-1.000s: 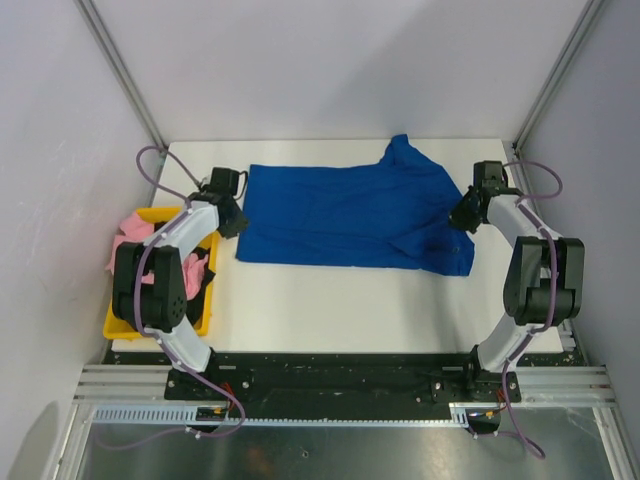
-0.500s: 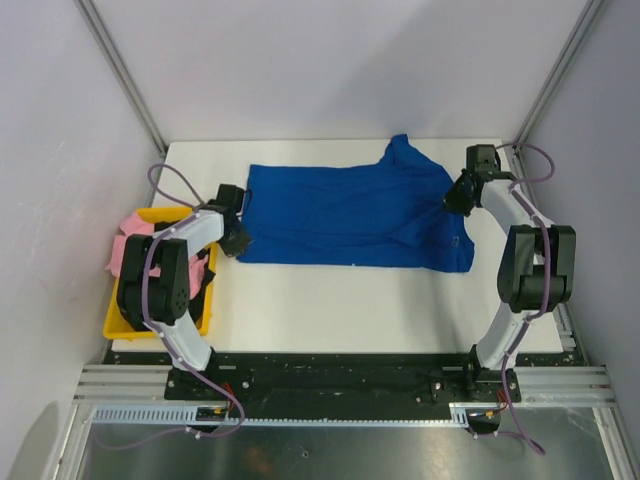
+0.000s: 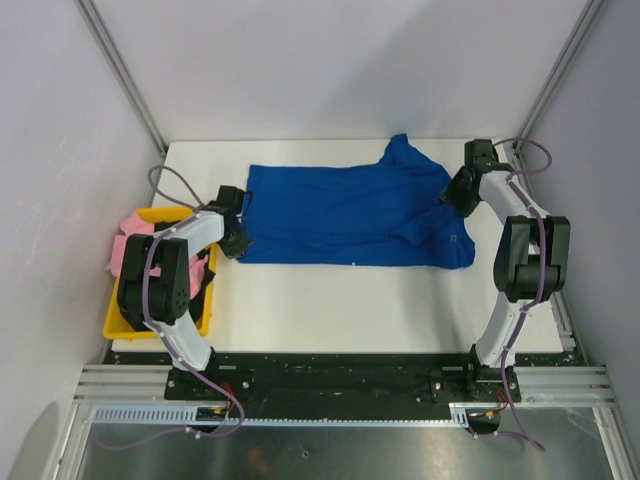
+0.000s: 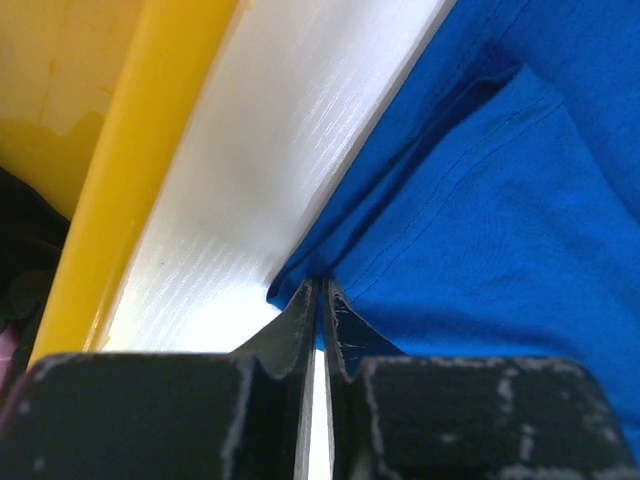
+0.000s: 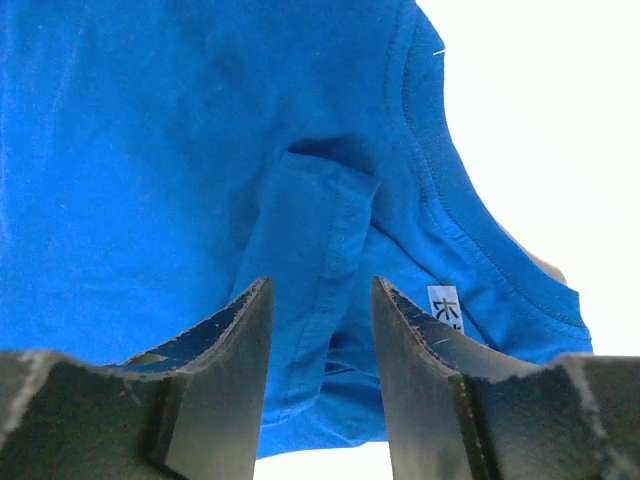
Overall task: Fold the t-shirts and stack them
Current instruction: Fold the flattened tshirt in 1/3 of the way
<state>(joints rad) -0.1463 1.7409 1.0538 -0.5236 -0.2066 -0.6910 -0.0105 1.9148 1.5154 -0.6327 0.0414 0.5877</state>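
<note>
Well, the surface (image 3: 330,300) carries the blue shirt (image 3: 340,215) spread across its far half, near the yellow bin (image 3: 112,325). The left tool (image 4: 320,288) pinches just the hem corner, which may slip out on lifting. The right tool (image 5: 322,290) stands half open astride a sleeve fold, gripping nothing, so folding could go lopsided.

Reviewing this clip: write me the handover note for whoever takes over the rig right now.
Left pincer: shut empty at the near-left corner of the blue t-shirt.
Right pincer: open, straddling a fold of blue cloth beside the collar, gripping nothing.
Things: blue t-shirt spread out on the table; pink t-shirt crumpled in the yellow bin.
Done: no finished fold, nothing stacked.
Left: fold the blue one, then fold the rest and stack them.
</note>
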